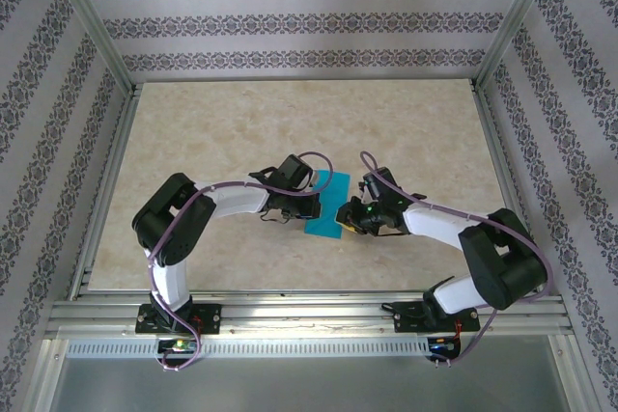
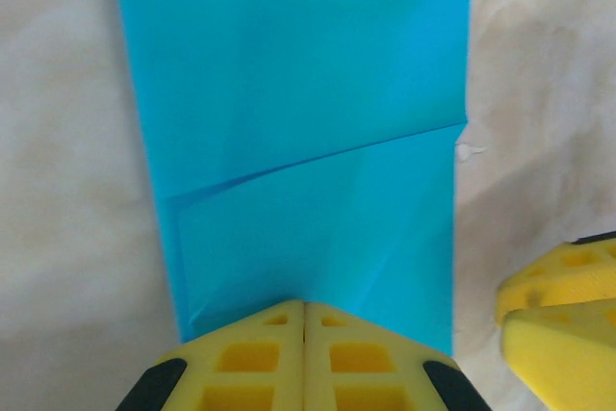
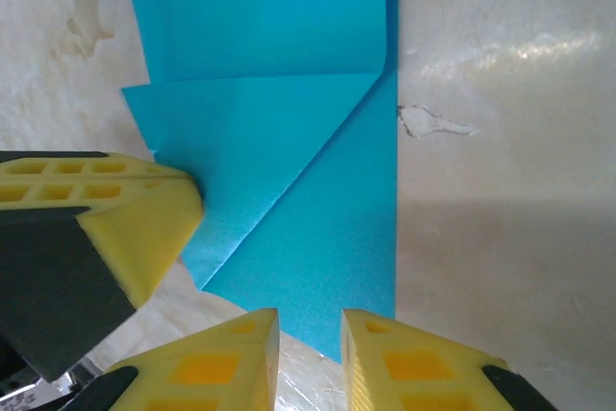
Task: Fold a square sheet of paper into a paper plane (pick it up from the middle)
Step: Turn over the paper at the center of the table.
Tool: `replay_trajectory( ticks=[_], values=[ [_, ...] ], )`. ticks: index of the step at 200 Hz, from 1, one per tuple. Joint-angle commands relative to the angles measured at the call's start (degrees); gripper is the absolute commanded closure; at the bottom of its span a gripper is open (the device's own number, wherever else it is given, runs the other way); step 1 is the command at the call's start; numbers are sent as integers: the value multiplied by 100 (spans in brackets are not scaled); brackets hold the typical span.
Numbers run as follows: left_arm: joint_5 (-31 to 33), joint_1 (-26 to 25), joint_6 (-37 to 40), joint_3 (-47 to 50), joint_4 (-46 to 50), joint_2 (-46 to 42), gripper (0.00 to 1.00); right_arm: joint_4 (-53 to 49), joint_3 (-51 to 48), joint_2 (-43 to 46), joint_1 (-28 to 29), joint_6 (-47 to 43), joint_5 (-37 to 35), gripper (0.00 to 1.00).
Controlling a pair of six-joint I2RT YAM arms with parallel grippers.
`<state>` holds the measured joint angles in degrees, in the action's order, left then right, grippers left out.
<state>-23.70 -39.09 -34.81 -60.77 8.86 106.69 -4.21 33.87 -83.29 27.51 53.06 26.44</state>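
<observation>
While the closed left tool (image 2: pixel 305 320) pins the paper (image 2: pixel 298 93) under its tips, the right tool (image 3: pixel 310 322), jaws slightly parted, should press along the crease (image 3: pixel 289 185) just ahead.

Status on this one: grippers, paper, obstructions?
Left gripper shut at the paper edge. Right gripper slightly open, paper corner beneath jaws. Paper part-folded, flat on table. Nothing blocking.
</observation>
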Motion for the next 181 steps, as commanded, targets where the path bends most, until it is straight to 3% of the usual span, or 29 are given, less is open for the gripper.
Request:
replay_trajectory(
  ticks=[1, 117, 181],
  values=[
    [60, 121, 249, 7, 208, 70, 93, -49, 84, -222, 62, 197, -219, 76],
    [-251, 121, -64, 521, -223, 117, 96, -246, 619, -811, 83, 68, -367, 74],
    [-194, 121, -308, 722, -413, 27, 96, -762, 524, -371, 150, -13, -682, 72]
  ],
)
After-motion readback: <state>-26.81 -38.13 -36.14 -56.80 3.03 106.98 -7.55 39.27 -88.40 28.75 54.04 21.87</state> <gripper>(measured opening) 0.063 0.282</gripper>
